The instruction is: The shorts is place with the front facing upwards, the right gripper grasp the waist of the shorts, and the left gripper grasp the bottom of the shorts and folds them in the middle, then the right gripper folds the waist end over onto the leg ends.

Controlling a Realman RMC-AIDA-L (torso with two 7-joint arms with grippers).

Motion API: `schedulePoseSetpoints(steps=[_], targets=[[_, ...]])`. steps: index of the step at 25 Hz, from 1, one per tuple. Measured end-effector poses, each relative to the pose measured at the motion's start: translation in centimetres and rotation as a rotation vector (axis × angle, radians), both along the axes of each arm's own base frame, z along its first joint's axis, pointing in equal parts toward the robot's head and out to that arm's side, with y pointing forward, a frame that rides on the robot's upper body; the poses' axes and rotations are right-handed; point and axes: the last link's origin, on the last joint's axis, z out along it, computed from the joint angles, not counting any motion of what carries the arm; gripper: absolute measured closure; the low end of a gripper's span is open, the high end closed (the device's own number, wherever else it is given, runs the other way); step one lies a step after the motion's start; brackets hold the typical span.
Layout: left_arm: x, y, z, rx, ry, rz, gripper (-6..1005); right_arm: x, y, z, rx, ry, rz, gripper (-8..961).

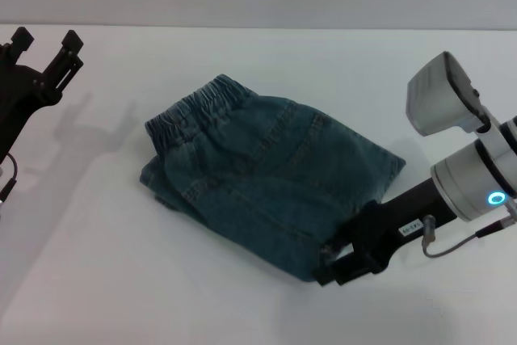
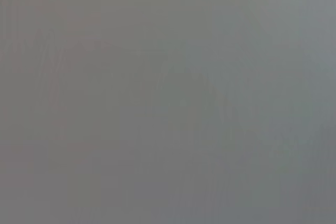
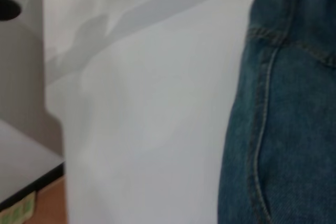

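Nearest the robot, the right pincer (image 1: 346,262) sits low on the white desk (image 1: 121,280) at the near corner of the shorts (image 1: 275,175), its black fingers against the denim edge. Whether they are spread or pinching cloth I cannot tell, since the tips merge with the dark fabric and the right wrist view shows only a stretch of stitched denim beside bare desk, with none of the arm's own fingers.

The shorts lie mid-desk, already doubled lengthwise into a thick band running from that near corner away toward the far left, where the waist of the shorts (image 1: 198,111) ends in its puckered elastic. The leg ends look to be near the right pincer, though the hems are not clearly seen.

The risk, as I judge it, starts with that uncertain hold. If the fingers catch only the top layer, any lift would peel the fold open; if they drag instead of lifting, the whole bundle could slide and skew. The task also wants the waist carried over by the right arm, yet the waist is at the far end from it, so a long reach across could rumple the layers.

Farthest off, the left pincer (image 1: 47,48) hangs raised at the far left, fingers spread and holding nothing. Its wrist view is a blank grey.
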Motion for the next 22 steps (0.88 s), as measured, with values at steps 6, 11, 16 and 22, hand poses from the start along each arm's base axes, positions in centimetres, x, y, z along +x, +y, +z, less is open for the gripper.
schedulePoseSetpoints(steps=[6,11,16,22], targets=[[0.0,0.0,0.0,-0.002,0.002,0.001,170,1.1,1.5,1.0,0.137,0.025,-0.052,449],[-0.1,0.1,0.1,-0.002,0.006,0.003,170,2.6,2.8,2.8,0.296,0.077,-0.112,449],[-0.1,0.1,0.1,-0.001,0.006,0.003,170,4.6,4.0,5.5,0.481,0.14,-0.152,448],[-0.2,0.1,0.2,0.004,0.006,0.007,170,5.0,3.4,6.3,0.5,0.186,-0.153,448]])
